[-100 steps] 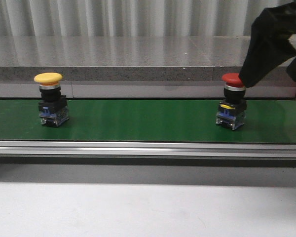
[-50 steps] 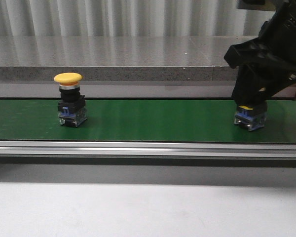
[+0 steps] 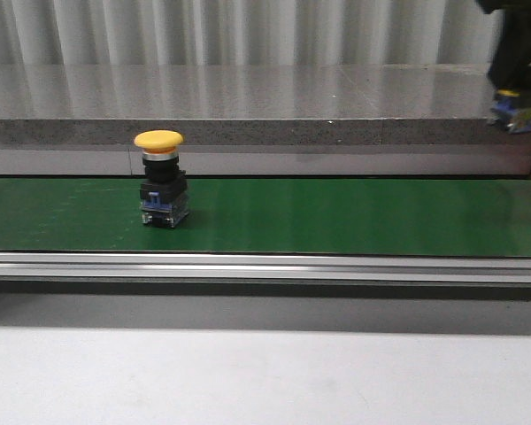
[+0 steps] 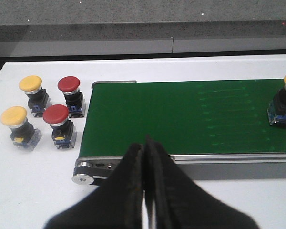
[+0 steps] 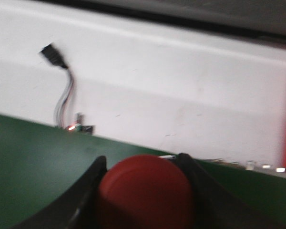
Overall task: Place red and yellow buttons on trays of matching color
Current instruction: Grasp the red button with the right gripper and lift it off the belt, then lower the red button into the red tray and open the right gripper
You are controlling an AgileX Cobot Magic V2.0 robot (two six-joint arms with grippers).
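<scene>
Broadly, the green conveyor belt [image 3: 336, 217] spans the front view on the white desk [image 4: 205, 67], and just one yellow button [image 3: 162, 190] stands upright on it, left of centre; the left wrist view catches the same button at the belt's far end. Off the near end of the belt, on the desk, four spare buttons [image 4: 43, 114] wait: two yellow, two red. The right pincer [image 5: 142, 188] is closed around the red cap of a red button [image 5: 145, 195] and holds it high at the right edge of the front view, clear of the belt. The left pincer [image 4: 145, 157] hangs over the belt's near end with its jaws pressed together, gripping nothing. No tray shows fully; a red strip at the far right may be one. Judged so, the red button is picked but not placed, and the yellow one is untouched.
</scene>
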